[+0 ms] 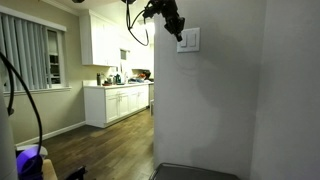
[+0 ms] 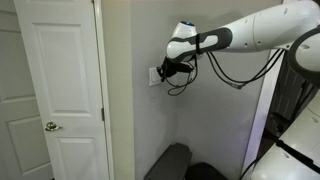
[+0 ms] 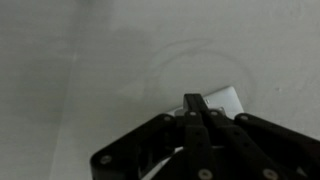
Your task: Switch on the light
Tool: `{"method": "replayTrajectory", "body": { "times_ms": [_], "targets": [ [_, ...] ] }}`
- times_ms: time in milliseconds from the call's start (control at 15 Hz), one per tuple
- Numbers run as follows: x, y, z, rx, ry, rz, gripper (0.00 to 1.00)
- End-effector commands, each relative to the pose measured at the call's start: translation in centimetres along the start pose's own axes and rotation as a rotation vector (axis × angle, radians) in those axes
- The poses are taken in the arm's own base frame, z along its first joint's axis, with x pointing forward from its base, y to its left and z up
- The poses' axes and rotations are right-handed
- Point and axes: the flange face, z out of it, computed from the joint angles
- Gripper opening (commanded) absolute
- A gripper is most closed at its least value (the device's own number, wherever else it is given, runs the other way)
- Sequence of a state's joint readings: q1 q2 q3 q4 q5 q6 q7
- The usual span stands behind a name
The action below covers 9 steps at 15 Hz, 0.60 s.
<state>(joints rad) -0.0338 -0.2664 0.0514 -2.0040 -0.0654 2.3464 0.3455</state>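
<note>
Pressing step: my pincer (image 3: 193, 104), tips closed together, sits at the switch plate (image 1: 189, 40); next, I judge, a short push must tip one rocker.

Switch plate (image 1: 188, 39): one, white, on the wall. Robot arm (image 2: 250, 30): one. Doors (image 2: 58, 90): two, with one knob (image 2: 50, 126) in view. Window (image 1: 25, 55) with blinds: one. Kitchen counter (image 1: 100, 87): one; the small items (image 1: 118, 76) on it are too blurred to count.

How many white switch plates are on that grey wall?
1. The small white rectangular wall plate sits on the grey wall near its corner, at the tip of the black gripper, which hides part of it.
</note>
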Motion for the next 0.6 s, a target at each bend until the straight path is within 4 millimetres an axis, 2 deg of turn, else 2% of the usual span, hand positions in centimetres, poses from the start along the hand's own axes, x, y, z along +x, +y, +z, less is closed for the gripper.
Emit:
{"method": "replayTrajectory", "body": {
  "times_ms": [0,267,533],
  "targets": [
    [-4.1,2.6,-2.0,0.052,-0.108,-0.013,0.00],
    [-7.4,5.1,-2.3,0.093,-0.210,0.013,0.00],
    [-9.2,6.9,-1.4,0.109,-0.262,0.065,0.00]
  ]
}}
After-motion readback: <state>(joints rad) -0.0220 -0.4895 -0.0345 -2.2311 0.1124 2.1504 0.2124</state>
